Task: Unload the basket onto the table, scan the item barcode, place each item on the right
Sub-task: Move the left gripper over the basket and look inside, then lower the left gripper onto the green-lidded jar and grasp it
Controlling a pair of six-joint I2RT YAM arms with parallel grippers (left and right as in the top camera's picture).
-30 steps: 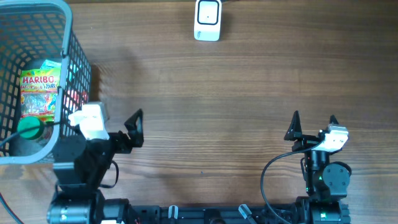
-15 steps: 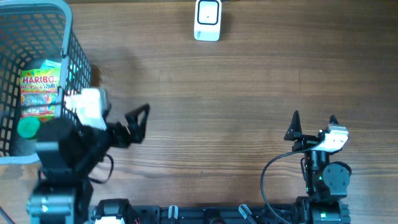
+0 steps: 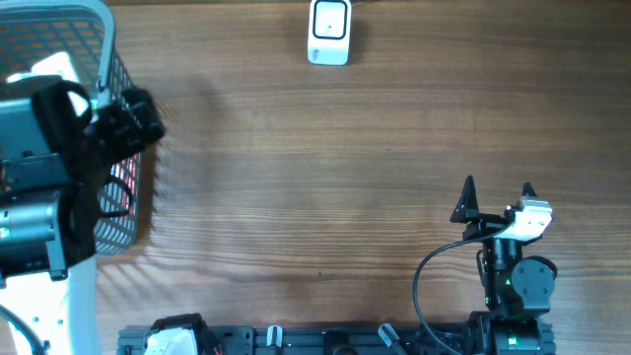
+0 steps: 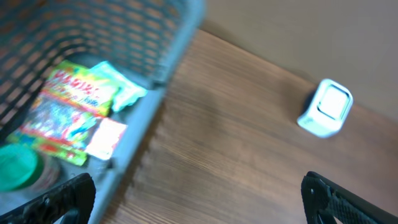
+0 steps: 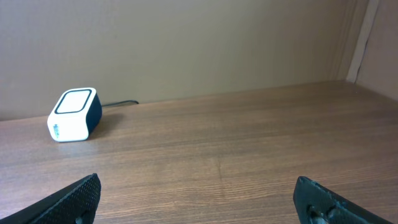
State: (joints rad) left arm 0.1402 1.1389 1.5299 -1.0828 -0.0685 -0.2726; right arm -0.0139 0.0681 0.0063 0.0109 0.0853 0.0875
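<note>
The left claw hangs over the rim of the blue basket, fingers spread wide and holding nothing. The right claw sits far off across the bench, wide and empty too. The bag of sweets lies down in the basket, so I think the job is only at its first step, reaching for the bag. Next the left claw should dip inside, pinch the bag, lift it out and show its stripes to the white scanner at the back of the bench.
</note>
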